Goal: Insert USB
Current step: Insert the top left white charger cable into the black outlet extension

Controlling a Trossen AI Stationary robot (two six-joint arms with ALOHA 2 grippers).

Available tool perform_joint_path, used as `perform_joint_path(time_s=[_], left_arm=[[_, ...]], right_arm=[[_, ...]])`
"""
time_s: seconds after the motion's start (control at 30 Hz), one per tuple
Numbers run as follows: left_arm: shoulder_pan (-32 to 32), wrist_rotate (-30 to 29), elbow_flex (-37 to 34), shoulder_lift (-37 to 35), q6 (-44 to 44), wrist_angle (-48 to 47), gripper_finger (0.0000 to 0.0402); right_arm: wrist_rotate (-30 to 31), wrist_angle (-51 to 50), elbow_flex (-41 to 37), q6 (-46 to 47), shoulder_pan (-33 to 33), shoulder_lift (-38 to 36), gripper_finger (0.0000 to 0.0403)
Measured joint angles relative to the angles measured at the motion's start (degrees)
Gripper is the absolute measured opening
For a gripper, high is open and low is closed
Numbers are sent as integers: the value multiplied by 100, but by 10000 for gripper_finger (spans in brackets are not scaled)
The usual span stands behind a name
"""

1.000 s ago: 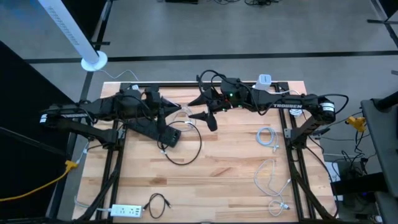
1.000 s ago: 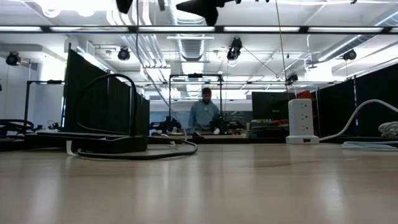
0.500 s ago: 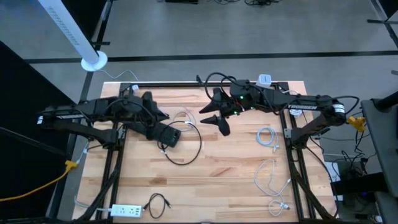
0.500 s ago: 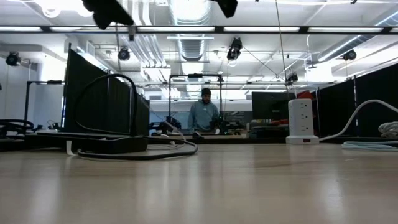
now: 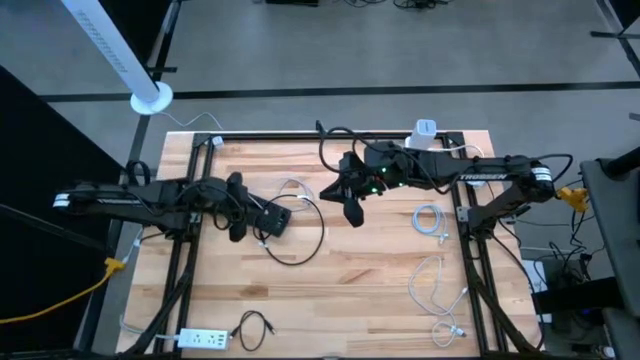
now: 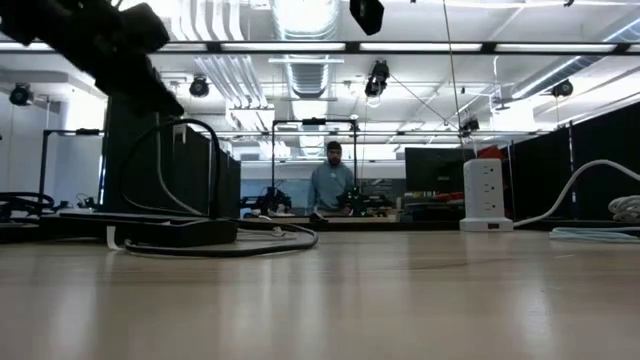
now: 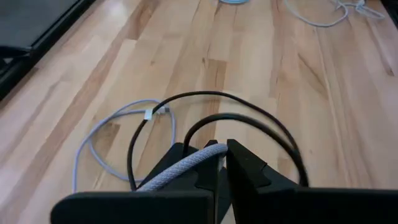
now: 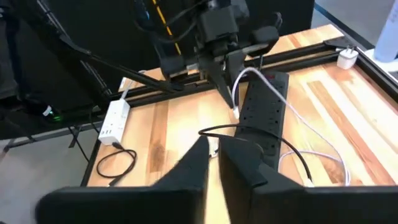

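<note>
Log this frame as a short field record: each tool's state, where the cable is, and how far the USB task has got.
left tool: shut on the white braided cable, above the black power strip
right tool: shut, empty, raised over the table's middle
plug: hangs free under the left tool, seen from the right wrist
task stage: plug not yet inserted

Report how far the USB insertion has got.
Done: the left gripper is shut on the braided white cable, picked up. In hand: it hangs over the black power strip. The right gripper is shut, holding nothing. Left: the plug is not yet in a port.
</note>
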Motion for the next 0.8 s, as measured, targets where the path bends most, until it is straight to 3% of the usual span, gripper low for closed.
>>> perform_joint_path(time_s=[0.27,0.57,0.8], left_arm=[[0,156,-812,103,-26,1014,0],[0,150,-1285,380,175,1790,0],[0,170,-1384,1022,325,2464,0]], right_arm=[[250,48,1,96,3,219,2],[249,98,5,142,24,331,1],[249,117,5,141,24,366,0]])
